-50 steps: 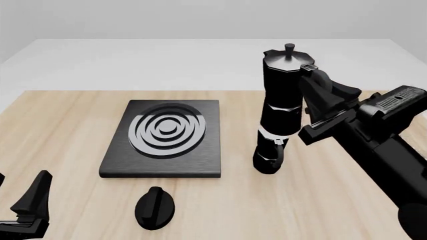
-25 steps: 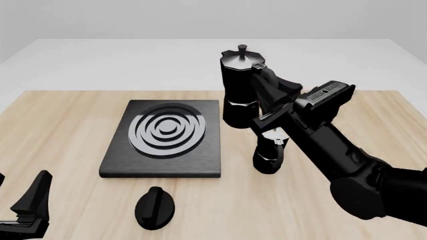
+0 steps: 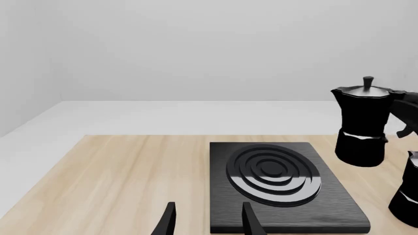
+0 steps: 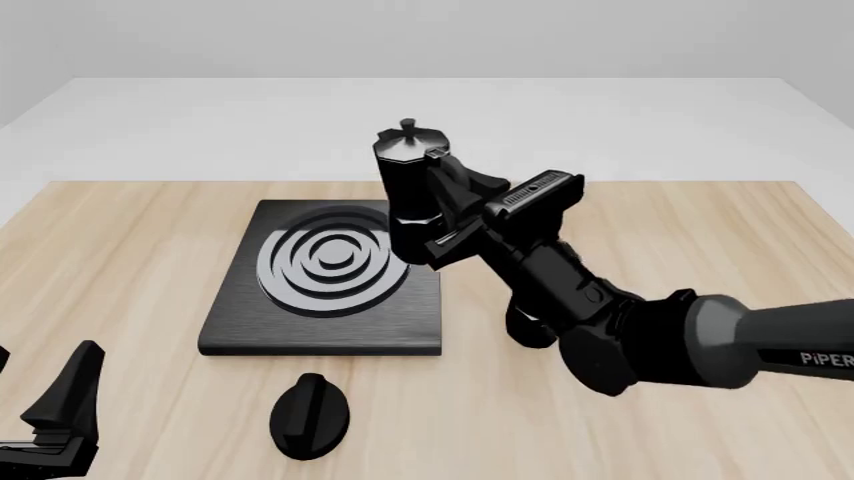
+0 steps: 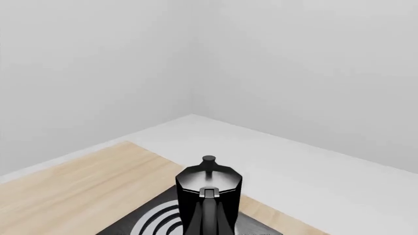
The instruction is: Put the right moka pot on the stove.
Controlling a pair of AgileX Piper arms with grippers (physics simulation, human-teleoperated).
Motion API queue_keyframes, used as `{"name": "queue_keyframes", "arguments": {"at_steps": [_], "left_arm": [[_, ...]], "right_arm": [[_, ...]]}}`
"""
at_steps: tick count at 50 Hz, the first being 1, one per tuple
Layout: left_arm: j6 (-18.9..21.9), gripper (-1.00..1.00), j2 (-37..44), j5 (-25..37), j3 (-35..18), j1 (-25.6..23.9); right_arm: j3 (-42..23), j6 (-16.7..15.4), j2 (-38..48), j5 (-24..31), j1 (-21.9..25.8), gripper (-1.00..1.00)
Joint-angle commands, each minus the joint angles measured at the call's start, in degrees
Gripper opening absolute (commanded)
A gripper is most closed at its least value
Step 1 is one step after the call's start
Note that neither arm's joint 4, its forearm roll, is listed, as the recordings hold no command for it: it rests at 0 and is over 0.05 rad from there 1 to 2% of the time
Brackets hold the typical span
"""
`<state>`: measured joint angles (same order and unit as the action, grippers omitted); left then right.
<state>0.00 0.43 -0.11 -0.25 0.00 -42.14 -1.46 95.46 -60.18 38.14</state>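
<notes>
All three renders are bright and evenly lit by soft, diffuse light with no visible source, so the pale walls grade smoothly and the wooden table [image 4: 160, 290] carries only faint shading in place of hard cast shadows. Glare is limited to a silvery sheen on the rings of the stove [image 4: 326, 262] and on the lid of the right moka pot [image 4: 407, 190], while the black bodies, including the knob [image 4: 311, 415], lose most of their surface detail. Everything is sharp from near to far, with no motion blur, noise or bending at the edges.
</notes>
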Motion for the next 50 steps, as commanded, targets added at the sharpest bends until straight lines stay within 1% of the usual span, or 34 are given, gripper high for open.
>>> {"name": "queue_keyframes", "arguments": {"at_steps": [1,3,9,19,22,23,29,50], "left_arm": [[0.0,1.0,0.0,0.0,0.0,0.0],[0.0,1.0,0.0,0.0,0.0,0.0],[0.0,1.0,0.0,0.0,0.0,0.0],[0.0,1.0,0.0,0.0,0.0,0.0],[0.0,1.0,0.0,0.0,0.0,0.0],[0.0,1.0,0.0,0.0,0.0,0.0],[0.0,1.0,0.0,0.0,0.0,0.0],[0.0,1.0,0.0,0.0,0.0,0.0]], "right_arm": [[-6.51,0.53,6.25,-0.32,0.93,-1.0],[-7.64,0.89,7.44,-0.14,0.89,-1.0],[-10.67,0.47,10.34,0.75,1.28,-1.0],[-13.7,0.6,14.3,0.47,1.57,-1.0],[-13.7,0.6,14.3,0.47,1.57,-1.0],[-14.89,0.71,15.66,0.48,1.88,-1.0],[-17.39,1.13,17.93,0.68,2.19,-1.0],[-23.55,2.21,23.14,0.97,2.99,-1.0]]}}
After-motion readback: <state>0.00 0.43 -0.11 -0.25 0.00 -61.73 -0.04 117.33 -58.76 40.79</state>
